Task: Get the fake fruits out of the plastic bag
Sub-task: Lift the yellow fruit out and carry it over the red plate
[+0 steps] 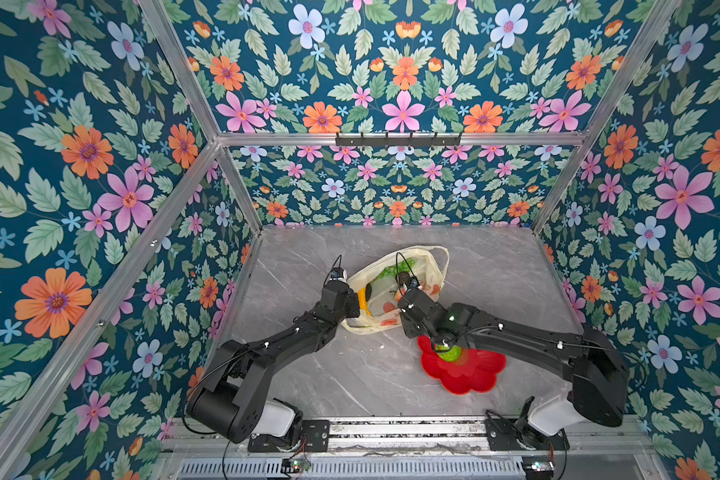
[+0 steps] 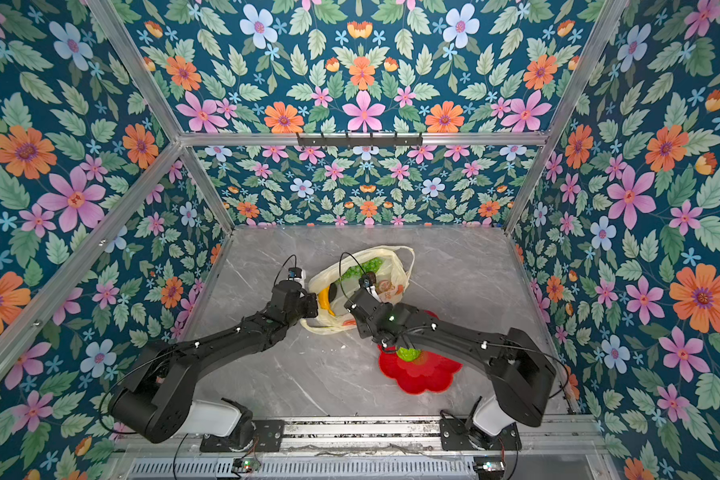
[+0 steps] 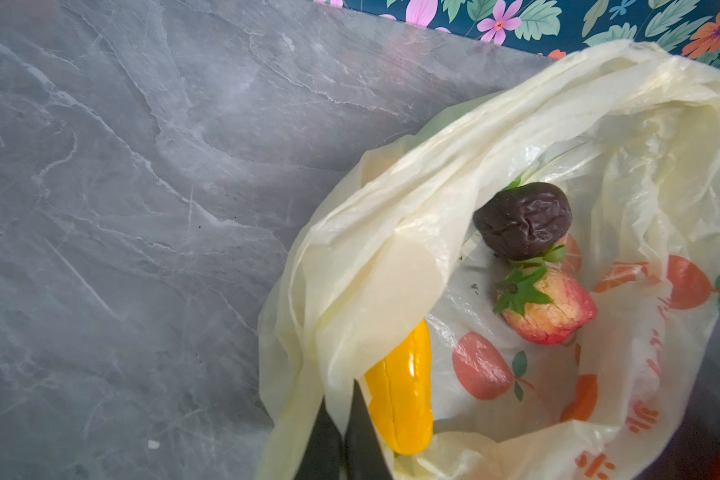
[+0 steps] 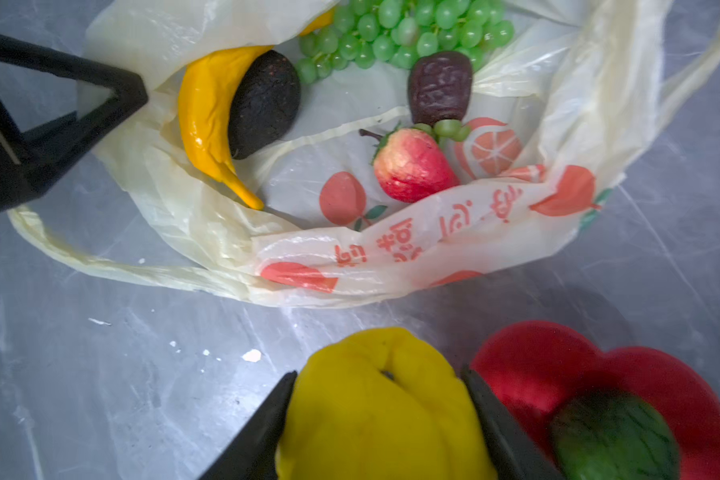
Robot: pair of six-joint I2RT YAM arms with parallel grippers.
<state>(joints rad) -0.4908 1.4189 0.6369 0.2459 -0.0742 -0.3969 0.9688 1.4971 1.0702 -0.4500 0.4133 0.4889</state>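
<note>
The right gripper point(image 4: 379, 374) clamps a yellow bell pepper point(image 4: 383, 419) beside the red plate point(image 4: 533, 361), at five o'clock from the bag point(image 1: 435, 270). Released early, it could roll off. The left gripper point(image 3: 341, 411) is pinched tight on the bag's rim; a slip there would fold film over the banana point(image 4: 204, 120).

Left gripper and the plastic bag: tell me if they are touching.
Touching. The left wrist view shows the left gripper shut on a fold of the plastic bag at its rim, with the film caught between the fingers.
</note>
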